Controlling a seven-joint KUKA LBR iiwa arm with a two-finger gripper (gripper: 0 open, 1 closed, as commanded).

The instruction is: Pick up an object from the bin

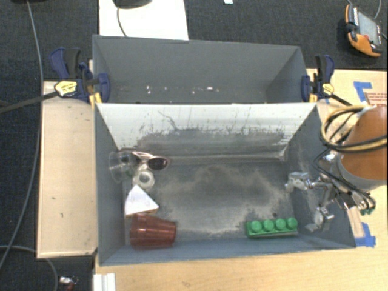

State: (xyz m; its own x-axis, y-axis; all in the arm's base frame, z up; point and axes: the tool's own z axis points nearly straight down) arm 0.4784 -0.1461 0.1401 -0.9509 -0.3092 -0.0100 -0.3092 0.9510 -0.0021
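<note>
In the camera view, my jaws hang low at the right side of the bin [200,65], spread apart with nothing between them, one fingertip [296,182] pointing toward the middle. The nearest thing is the green studded block [271,227], just beside me near the front wall. To take it well, I judge I should centre over it, turn so the jaws close across its narrow width, and mind the wall behind it. It is a long, flat, bright green bar with four round studs in a row. The red cup [151,231] lies well apart, at the left.
</note>
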